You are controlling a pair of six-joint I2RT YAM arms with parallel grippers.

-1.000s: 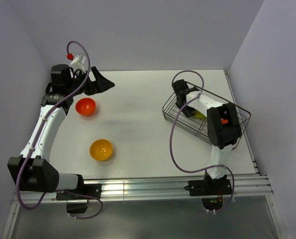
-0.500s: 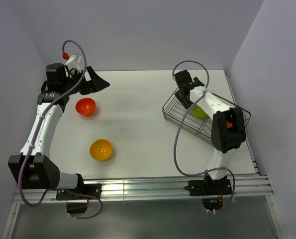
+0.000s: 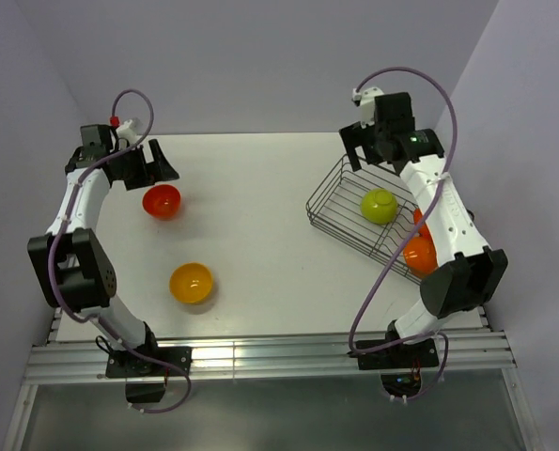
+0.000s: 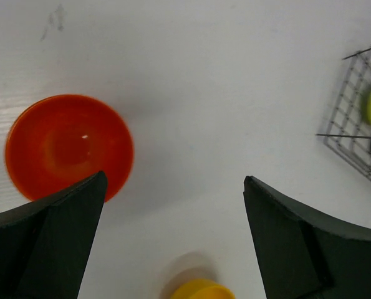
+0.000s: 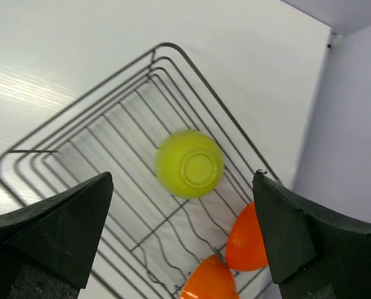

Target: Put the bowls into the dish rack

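A red-orange bowl stands upright on the table at the far left; it also shows in the left wrist view. A yellow-orange bowl stands nearer the front and shows at that view's bottom edge. The dish rack at right holds a lime green bowl bottom up and two orange bowls. The right wrist view shows the rack, the lime bowl and the orange bowls. My left gripper is open, just behind the red-orange bowl. My right gripper is open above the rack's far end. The white bowl is out of view.
Purple walls close in the table at the back and on both sides. The rack sits close to the right wall. A metal rail runs along the near edge by the arm bases.
My right gripper has let go of the lime bowl and risen up and back out of the rack. My left arm has swung further left and down.
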